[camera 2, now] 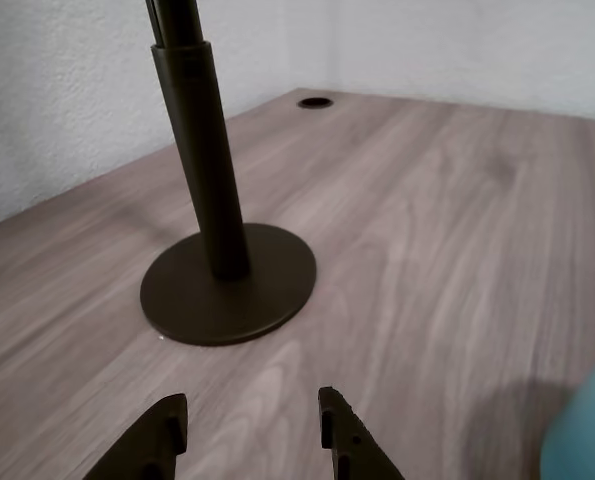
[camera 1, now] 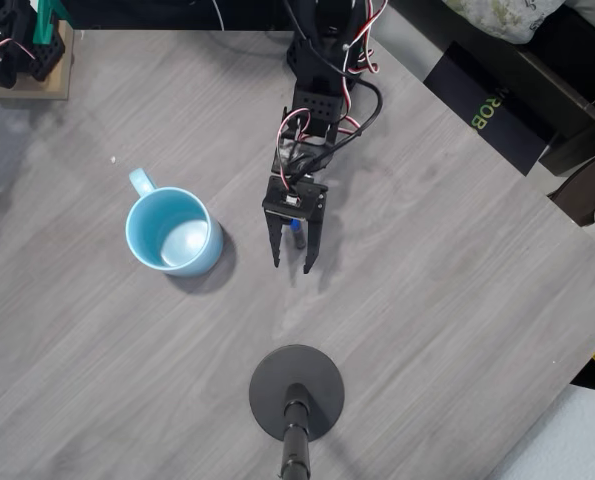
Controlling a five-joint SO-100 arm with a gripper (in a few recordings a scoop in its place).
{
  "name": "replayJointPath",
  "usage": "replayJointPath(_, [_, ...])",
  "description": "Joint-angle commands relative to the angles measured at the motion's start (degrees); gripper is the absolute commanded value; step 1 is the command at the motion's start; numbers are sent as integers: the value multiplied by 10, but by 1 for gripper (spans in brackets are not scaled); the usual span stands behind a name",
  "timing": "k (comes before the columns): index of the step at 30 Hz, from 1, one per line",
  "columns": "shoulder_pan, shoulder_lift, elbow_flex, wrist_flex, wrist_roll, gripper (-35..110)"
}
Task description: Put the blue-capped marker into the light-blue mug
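From above, the black arm reaches down the middle of the grey wood-grain surface (camera 1: pixel 447 300), and the gripper (camera 1: pixel 292 268) hangs with its two dark fingers (camera 1: pixel 275 245) spread apart, tips pointing toward the bottom of the overhead view. Jaws open, a clear gap between them, nothing clamped. Right there in that gap, up near the palm of the gripper, a small patch of blue and dark shows through: that looks like the blue-capped marker (camera 1: pixel 295 237), on the surface between the fingers, though most of it is hidden under the gripper body and I cannot tell how it is turned. Whether the fingers touch it, I cannot tell either.

The light-blue mug (camera 1: pixel 172 231) stands upright to the picture-left of the gripper, near but apart from it, mouth open to the camera, glossy inside showing, its small loop handle pointing away toward the upper left. It casts a soft shadow toward the gripper's side.

Straight ahead of the fingertips, well apart, sits the round black stand base (camera 1: pixel 297 392) with its pole rising toward the camera.

Switch to the wrist view: both fingertips (camera 2: pixel 167 425) poke up at the bottom edge, parted, bare wood grain between them. Beyond them the stand base (camera 2: pixel 227 285) and its dark pole fill the middle ground. A blurred pale-blue edge, the mug (camera 2: pixel 582 430), creeps in at the lower right corner. A white wall closes off the background.
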Motion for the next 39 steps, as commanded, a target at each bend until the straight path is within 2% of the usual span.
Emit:
replayJointPath(1, [0,-4,-22,-15,1,21])
replayJointPath(24, [-11,-62,-95,-20,-2,21])
replayJointPath(37, [-18,-54,-55,-54,-4,22])
replayJointPath(38, [-21,-48,-43,-57,-7,19])
replayJointPath(39, [-24,-40,-32,-57,-11,9])
